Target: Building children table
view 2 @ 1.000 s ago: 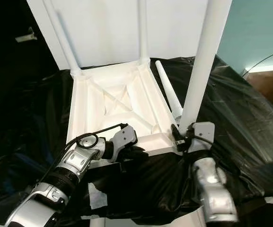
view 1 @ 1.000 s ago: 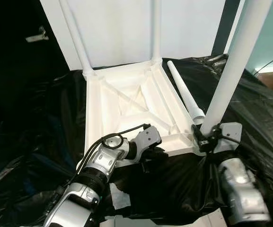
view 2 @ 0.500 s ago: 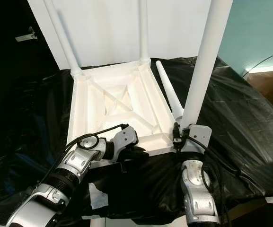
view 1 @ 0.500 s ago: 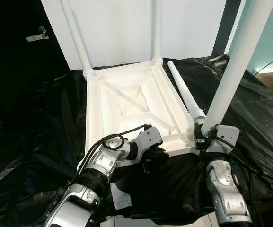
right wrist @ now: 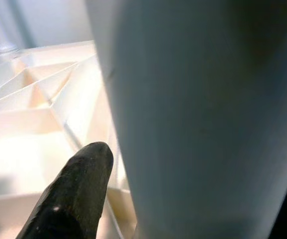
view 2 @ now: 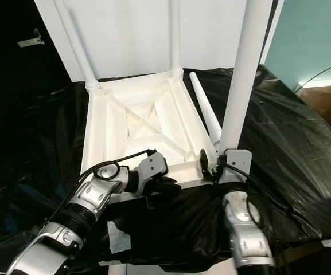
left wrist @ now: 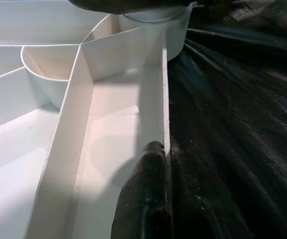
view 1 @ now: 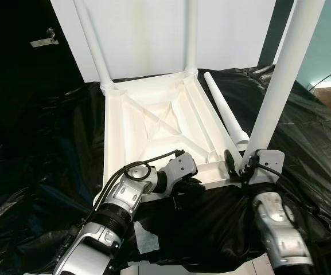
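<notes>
The three upright legs [view 1: 283, 80] ran off the top edge, so their ends went unseen. The left end effector [view 1: 183, 192] lay tucked beneath its own wrist housing against the tabletop's near rim [left wrist: 164, 99]. Black sheeting [view 1: 50, 149] (draped everywhere) hid whatever carried the tabletop. The near leg [right wrist: 203, 114] loomed blurred.

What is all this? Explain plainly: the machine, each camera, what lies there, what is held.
A humanoid robot: two silver arms, each ending in a black two-fingered tool. The wide pictures come from its head cameras, looking down; the close ones from its wrists. A white table lies upside down on a black sheet, two legs fitted at far corners, a loose leg beside it. The right tool is open around an upright leg at the near corner; the left tool sits at the near rim.
</notes>
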Robot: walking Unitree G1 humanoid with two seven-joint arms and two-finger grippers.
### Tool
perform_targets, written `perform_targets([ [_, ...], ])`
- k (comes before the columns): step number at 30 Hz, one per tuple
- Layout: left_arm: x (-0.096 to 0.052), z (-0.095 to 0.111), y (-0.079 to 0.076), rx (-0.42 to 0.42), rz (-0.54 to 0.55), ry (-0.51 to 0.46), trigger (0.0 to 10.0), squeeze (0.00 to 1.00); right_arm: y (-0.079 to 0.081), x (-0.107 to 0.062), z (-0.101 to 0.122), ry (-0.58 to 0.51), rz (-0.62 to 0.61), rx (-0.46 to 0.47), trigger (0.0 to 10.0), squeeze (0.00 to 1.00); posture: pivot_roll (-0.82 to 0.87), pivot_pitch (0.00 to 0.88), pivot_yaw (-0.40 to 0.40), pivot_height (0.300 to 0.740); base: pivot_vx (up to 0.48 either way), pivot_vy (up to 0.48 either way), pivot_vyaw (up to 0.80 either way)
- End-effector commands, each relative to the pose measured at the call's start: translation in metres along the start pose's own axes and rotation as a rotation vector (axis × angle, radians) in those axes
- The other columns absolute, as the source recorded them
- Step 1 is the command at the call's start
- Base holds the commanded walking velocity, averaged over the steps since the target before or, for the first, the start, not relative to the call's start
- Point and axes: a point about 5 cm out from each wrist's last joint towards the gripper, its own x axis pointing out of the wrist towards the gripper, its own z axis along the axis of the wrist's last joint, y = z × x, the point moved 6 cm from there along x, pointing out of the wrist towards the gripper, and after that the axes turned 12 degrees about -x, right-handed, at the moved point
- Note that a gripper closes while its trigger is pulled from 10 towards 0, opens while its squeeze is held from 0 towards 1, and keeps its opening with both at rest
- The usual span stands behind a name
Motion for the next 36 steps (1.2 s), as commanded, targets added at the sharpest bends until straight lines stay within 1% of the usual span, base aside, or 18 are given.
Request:
perform_targets([
  [1, 0.012, -0.072, -0.023, -0.237, -0.034, 0.130, 10.0, 0.00, 0.025, 0.000, 0.005, -0.024, 0.142, 0.025, 10.0, 0.00, -0.11, 0.040, 0.004, 0.740, 0.000, 0.000, 0.00],
  [3, 0.012, -0.072, -0.023, -0.237, -0.033, 0.130, 10.0, 0.00, 0.022, -0.001, 0.006, -0.027, 0.184, 0.009, 10.0, 0.00, -0.12, 0.041, 0.007, 0.740, 0.000, 0.000, 0.00],
  [6, 0.011, -0.072, -0.023, -0.236, -0.034, 0.131, 10.0, 0.00, 0.017, -0.002, 0.004, -0.021, 0.207, 0.003, 10.0, 0.00, -0.12, 0.041, 0.006, 0.740, 0.000, 0.000, 0.00],
  [7, 0.011, -0.072, -0.022, -0.236, -0.034, 0.132, 10.0, 0.00, 0.014, -0.004, 0.001, 0.002, 0.248, 0.022, 10.0, 0.00, -0.12, 0.040, 0.007, 0.740, 0.000, 0.000, 0.00],
  [9, 0.012, -0.071, -0.022, -0.234, -0.035, 0.133, 10.0, 0.00, 0.003, -0.007, -0.005, 0.036, 0.291, 0.031, 10.0, 0.00, -0.13, 0.040, 0.009, 0.740, 0.000, 0.000, 0.00],
  [10, 0.012, -0.071, -0.022, -0.234, -0.035, 0.133, 10.0, 0.00, 0.003, -0.007, -0.005, 0.036, 0.291, 0.031, 10.0, 0.00, -0.13, 0.040, 0.009, 0.740, 0.000, 0.000, 0.00],
  [11, 0.012, -0.071, -0.023, -0.231, -0.038, 0.133, 10.0, 0.00, -0.004, -0.008, -0.005, 0.038, 0.334, 0.009, 10.0, 0.00, -0.13, 0.037, 0.011, 0.740, 0.000, 0.000, 0.00],
  [14, 0.012, -0.071, -0.023, -0.230, -0.038, 0.133, 10.0, 0.00, -0.007, -0.010, -0.001, 0.022, 0.372, 0.000, 10.0, 0.00, -0.13, 0.036, 0.012, 0.740, 0.000, 0.000, 0.00],
  [15, 0.012, -0.071, -0.023, -0.228, -0.038, 0.134, 10.0, 0.00, -0.007, -0.010, 0.001, 0.019, 0.395, 0.006, 3.5, 0.00, -0.12, 0.032, 0.012, 0.740, 0.000, 0.000, 0.00],
  [16, 0.012, -0.070, -0.022, -0.227, -0.038, 0.134, 10.0, 0.00, -0.005, -0.011, 0.004, 0.013, 0.430, 0.010, 0.0, 0.00, -0.12, 0.031, 0.012, 0.740, 0.000, 0.000, 0.00],
  [19, 0.011, -0.068, -0.020, -0.224, -0.033, 0.132, 10.0, 0.00, 0.000, -0.015, 0.008, 0.018, 0.518, 0.009, 0.0, 0.00, -0.12, 0.029, 0.012, 0.740, 0.000, 0.000, 0.00],
  [26, 0.011, -0.068, -0.020, -0.223, -0.029, 0.131, 10.0, 0.00, 0.001, -0.015, 0.007, 0.035, 0.549, 0.011, 0.0, 0.00, -0.11, 0.024, 0.009, 0.740, 0.000, 0.000, 0.00],
  [29, 0.011, -0.068, -0.019, -0.222, -0.023, 0.131, 10.0, 0.00, 0.002, -0.018, -0.005, 0.089, 0.580, 0.040, 0.0, 0.00, -0.11, 0.023, 0.009, 0.740, 0.000, 0.000, 0.00],
  [31, 0.010, -0.068, -0.018, -0.220, -0.021, 0.134, 10.0, 0.00, 0.001, -0.017, -0.013, 0.125, 0.546, 0.039, 0.0, 0.00, -0.11, 0.022, 0.009, 0.740, 0.000, 0.000, 0.00],
  [32, 0.010, -0.068, -0.018, -0.220, -0.021, 0.134, 10.0, 0.00, 0.001, -0.017, -0.013, 0.125, 0.546, 0.039, 0.0, 0.00, -0.11, 0.022, 0.009, 0.740, 0.000, 0.000, 0.00],
  [34, 0.009, -0.069, -0.018, -0.219, -0.020, 0.136, 10.0, 0.00, -0.002, -0.008, -0.018, 0.149, 0.442, 0.074, 0.0, 0.00, -0.11, 0.021, 0.011, 0.740, 0.000, 0.000, 0.00],
  [35, 0.009, -0.069, -0.018, -0.218, -0.020, 0.137, 10.0, 0.00, -0.002, -0.005, -0.024, 0.168, 0.363, 0.112, 0.0, 0.00, -0.11, 0.021, 0.014, 0.740, 0.000, 0.000, 0.00],
  [36, 0.009, -0.069, -0.017, -0.218, -0.020, 0.138, 10.0, 0.00, -0.002, -0.003, -0.028, 0.183, 0.312, 0.138, 0.0, 0.00, -0.11, 0.021, 0.014, 0.740, 0.000, 0.000, 0.00],
])
